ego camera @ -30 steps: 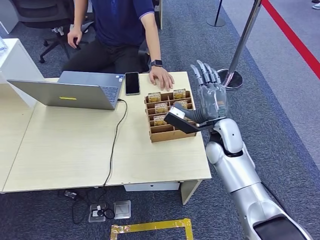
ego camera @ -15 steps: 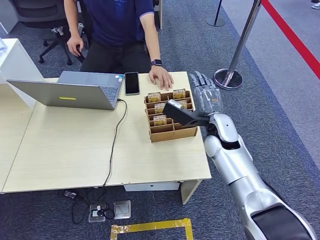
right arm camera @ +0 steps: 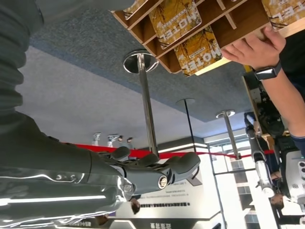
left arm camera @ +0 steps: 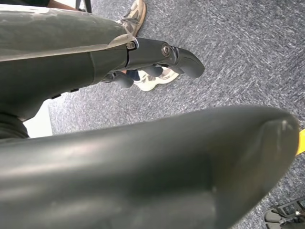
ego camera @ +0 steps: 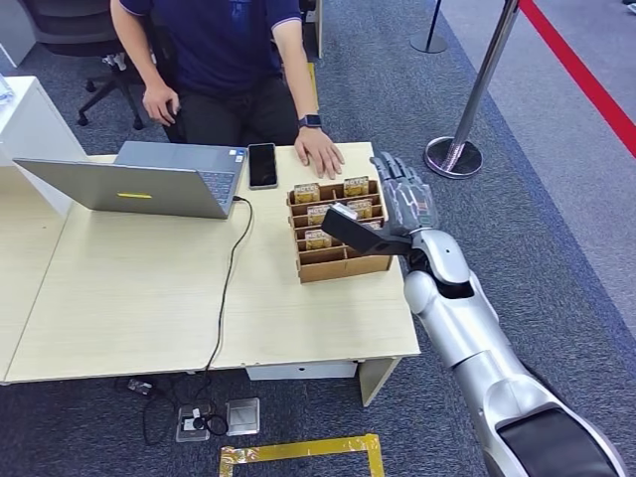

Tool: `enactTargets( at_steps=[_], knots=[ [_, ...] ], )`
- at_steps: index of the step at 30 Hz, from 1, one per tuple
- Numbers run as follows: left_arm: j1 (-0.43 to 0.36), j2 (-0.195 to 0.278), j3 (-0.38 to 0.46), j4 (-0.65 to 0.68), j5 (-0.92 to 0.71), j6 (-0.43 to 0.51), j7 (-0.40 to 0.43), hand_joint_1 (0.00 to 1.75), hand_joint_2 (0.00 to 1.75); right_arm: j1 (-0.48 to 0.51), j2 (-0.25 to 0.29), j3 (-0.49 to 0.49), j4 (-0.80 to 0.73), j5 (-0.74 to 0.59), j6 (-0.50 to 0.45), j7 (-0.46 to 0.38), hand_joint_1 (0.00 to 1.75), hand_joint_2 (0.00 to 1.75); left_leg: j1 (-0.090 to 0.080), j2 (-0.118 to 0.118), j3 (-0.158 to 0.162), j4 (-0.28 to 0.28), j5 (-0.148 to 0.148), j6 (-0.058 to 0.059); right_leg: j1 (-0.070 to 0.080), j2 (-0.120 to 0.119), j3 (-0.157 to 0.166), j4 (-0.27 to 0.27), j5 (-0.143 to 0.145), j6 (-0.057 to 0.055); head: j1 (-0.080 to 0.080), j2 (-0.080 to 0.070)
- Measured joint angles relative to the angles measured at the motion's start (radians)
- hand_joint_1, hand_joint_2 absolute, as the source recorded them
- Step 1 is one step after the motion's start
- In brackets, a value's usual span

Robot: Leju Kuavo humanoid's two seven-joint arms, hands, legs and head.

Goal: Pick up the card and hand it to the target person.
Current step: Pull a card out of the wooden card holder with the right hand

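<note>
Early stage: right hand [ego camera: 404,204], fingers spread and empty, hovers at the card rack's [ego camera: 341,260] three o'clock edge; no card [ego camera: 318,238] lifted, handover to the person [ego camera: 233,60] remains.

The head view looked down from high over the desk [ego camera: 150,298]. The right wrist view sat close behind the right hand [right arm camera: 151,171], inverted, sharing the card rack [ego camera: 341,260] with it. The left wrist view faced carpet [left arm camera: 233,52].
</note>
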Motion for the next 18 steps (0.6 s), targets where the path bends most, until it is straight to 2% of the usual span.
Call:
enactTargets(
  at_steps=[3,8,15,18],
  knots=[
    [0.000,0.000,0.000,0.000,-0.001,0.002,0.000,0.00,0.00,0.000,0.002,0.000,0.004,0.000,-0.001,-0.001,0.32,1.75,0.000,0.000,0.000,0.000,0.000,0.000,0.000,0.000,0.000,0.000,0.000,0.000,0.000,0.000],
    [0.000,0.000,0.000,0.000,-0.004,0.002,0.000,0.00,0.00,0.000,0.004,0.001,0.013,0.000,-0.001,-0.003,0.34,1.75,0.000,0.000,0.000,0.000,0.000,0.000,0.000,0.000,0.000,0.000,0.000,0.000,0.000,0.000],
    [-0.001,-0.004,0.000,0.000,-0.010,-0.001,0.001,0.00,0.00,-0.001,0.011,0.004,0.037,0.002,0.000,0.000,0.23,1.75,0.000,0.000,0.000,0.000,0.000,0.000,0.000,0.000,0.000,0.000,0.000,0.000,0.000,0.000],
    [-0.003,-0.005,0.000,0.000,-0.011,-0.003,0.001,0.00,0.00,-0.005,0.015,0.004,0.063,0.002,-0.002,0.004,0.28,1.75,0.000,0.000,0.000,0.000,0.000,0.000,0.000,0.000,0.000,0.000,0.000,0.000,0.000,0.000]
  ],
)
